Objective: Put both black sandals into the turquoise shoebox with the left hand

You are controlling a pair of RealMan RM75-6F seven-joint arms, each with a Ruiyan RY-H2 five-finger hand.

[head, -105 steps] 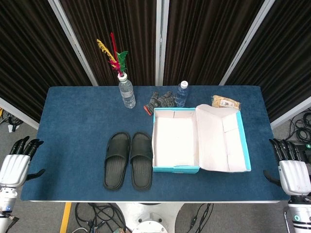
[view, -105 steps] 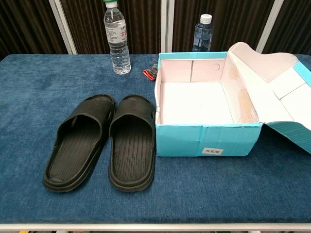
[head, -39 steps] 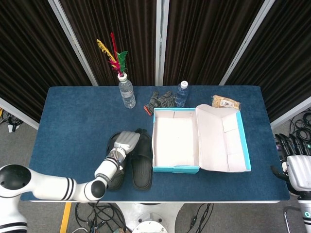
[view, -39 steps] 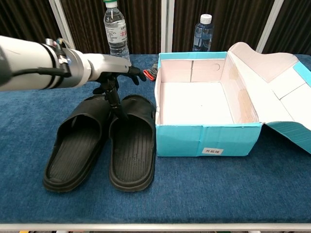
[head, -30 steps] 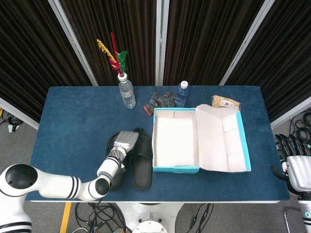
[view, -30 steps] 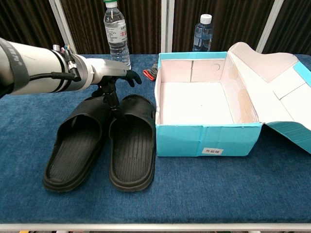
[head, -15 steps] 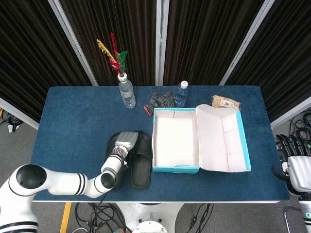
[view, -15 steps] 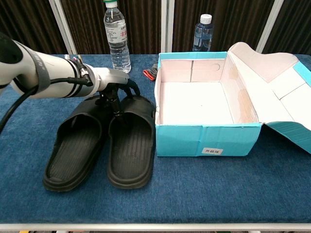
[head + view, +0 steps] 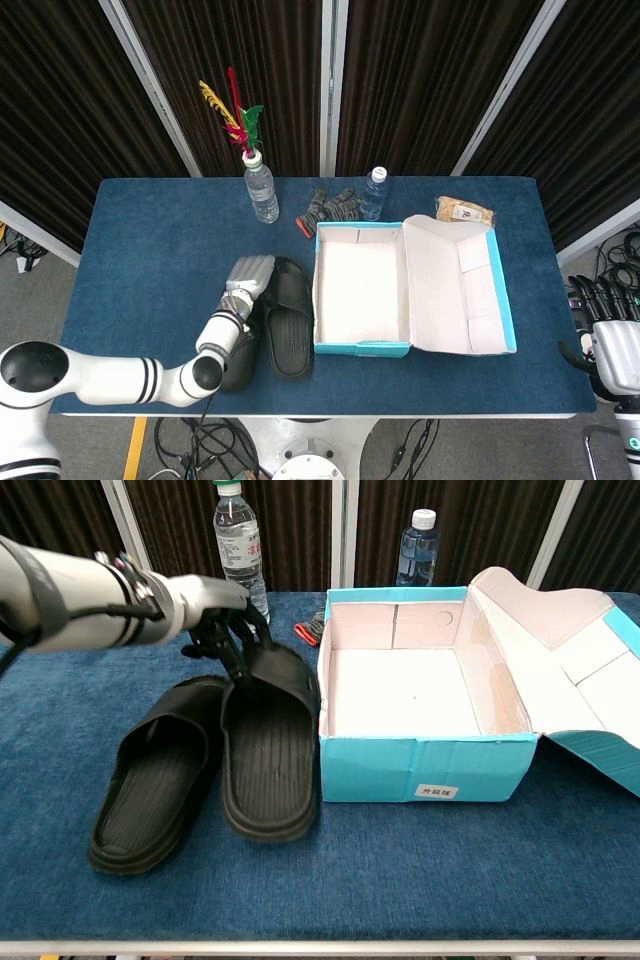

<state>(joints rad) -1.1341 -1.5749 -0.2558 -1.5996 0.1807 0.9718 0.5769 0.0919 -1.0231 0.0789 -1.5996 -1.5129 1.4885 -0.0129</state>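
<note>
Two black sandals lie left of the open turquoise shoebox, whose inside is bare. My left hand grips the strap end of the sandal nearer the box. That end is raised off the cloth and leans toward the box wall, while the heel end is still low. The other sandal lies flat on the table, mostly hidden under my left forearm in the head view. My right hand hangs off the table's right edge, fingers apart, holding nothing.
The box lid lies open to the right. Along the back stand a bottle with coloured feathers, a smaller bottle, grey gloves and a snack packet.
My left hand closed on the strap of the sandal nearer the box and lifted that end up; half a second ago the sandal lay flat. The other sandal and my right hand stayed put.
</note>
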